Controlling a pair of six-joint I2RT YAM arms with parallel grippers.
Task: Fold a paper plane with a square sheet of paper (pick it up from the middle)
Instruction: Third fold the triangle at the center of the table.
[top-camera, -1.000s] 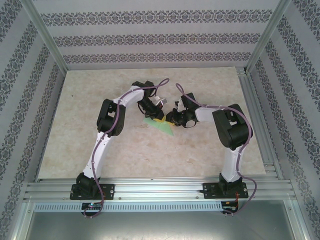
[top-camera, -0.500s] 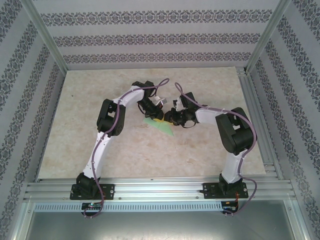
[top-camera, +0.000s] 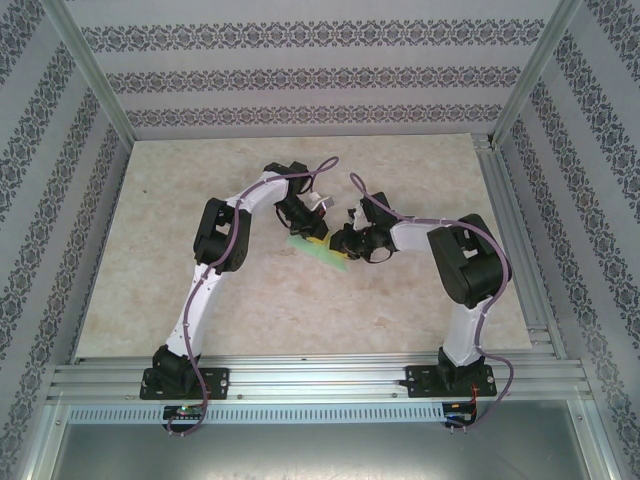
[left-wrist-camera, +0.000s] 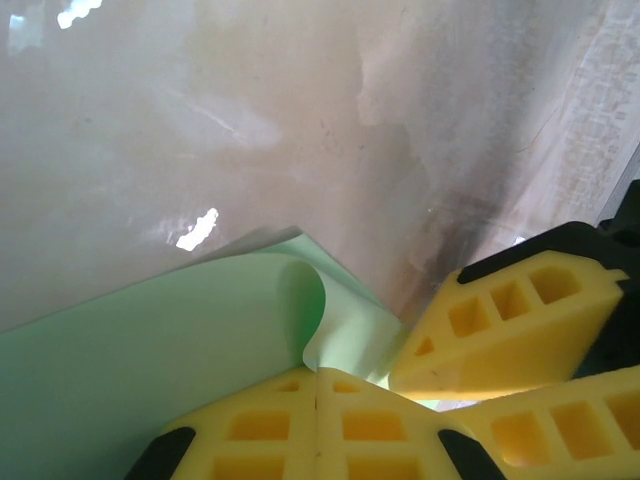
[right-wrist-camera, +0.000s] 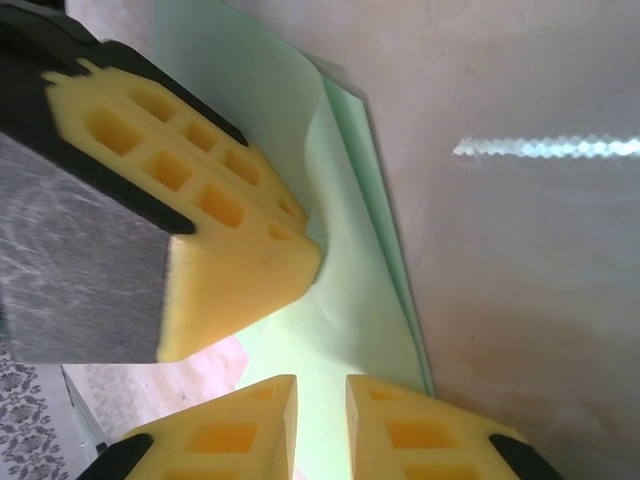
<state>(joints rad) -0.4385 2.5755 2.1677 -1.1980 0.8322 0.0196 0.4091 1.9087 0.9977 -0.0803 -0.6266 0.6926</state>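
Left wrist view: the left hand (left-wrist-camera: 317, 385) is clenched, pads meeting at the curled edge of the green sheet (left-wrist-camera: 150, 350). Right hand (right-wrist-camera: 318, 390) — fingers a sliver apart over it — grip unclear.

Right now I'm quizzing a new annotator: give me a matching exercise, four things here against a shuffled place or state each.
Things:
1 thin light-green paper sheet
2 yellow ribbed plastic finger pads
3 beige marbled tabletop
4 silver metal rail

States:
a runs along the near edge
b one edge curled up
c gathered over the paper
d lies under the paper

Pairs: 1-b, 2-c, 3-d, 4-a.
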